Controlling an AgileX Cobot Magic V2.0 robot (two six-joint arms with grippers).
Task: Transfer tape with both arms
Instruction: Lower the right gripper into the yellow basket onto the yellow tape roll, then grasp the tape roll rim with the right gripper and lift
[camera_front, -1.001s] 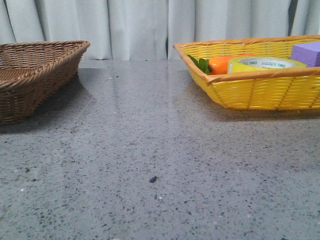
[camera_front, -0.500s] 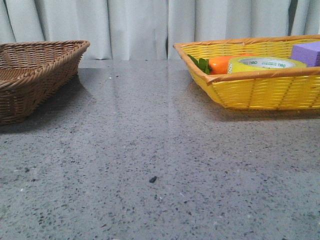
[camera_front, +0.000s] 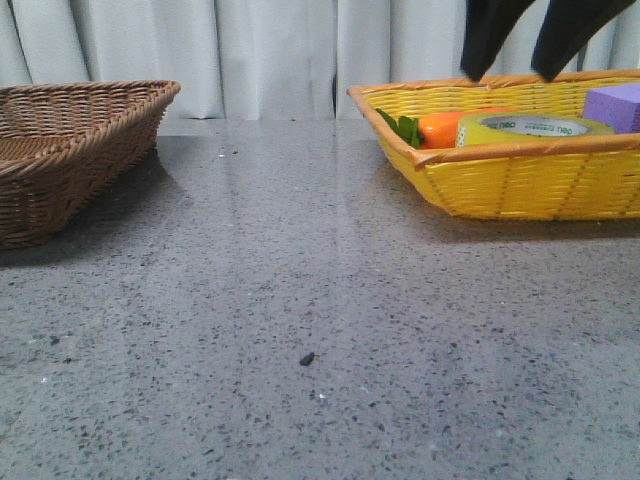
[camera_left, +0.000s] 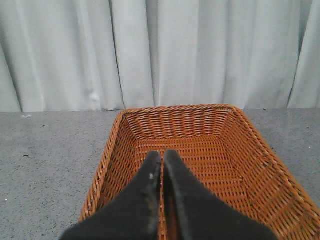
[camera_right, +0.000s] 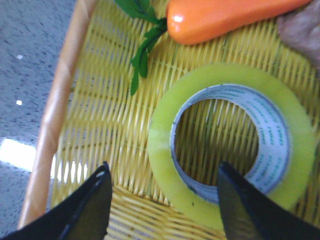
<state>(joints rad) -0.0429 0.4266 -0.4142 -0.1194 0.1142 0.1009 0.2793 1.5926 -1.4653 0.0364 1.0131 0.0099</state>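
Right gripper poised over the tape

At upper right, fingers are spread wide; the flat-lying roll is seen directly beneath. Left gripper is pressed closed, far off.

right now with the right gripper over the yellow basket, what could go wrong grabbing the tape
1. The tape lies flat beside the carrot; the open right gripper, coming down, could bump or pinch the carrot instead.
2. The yellow basket has a raised rim next to the roll, so a finger may catch the wicker.
3. The left gripper sits shut over the brown basket; it would need to open before any handover.
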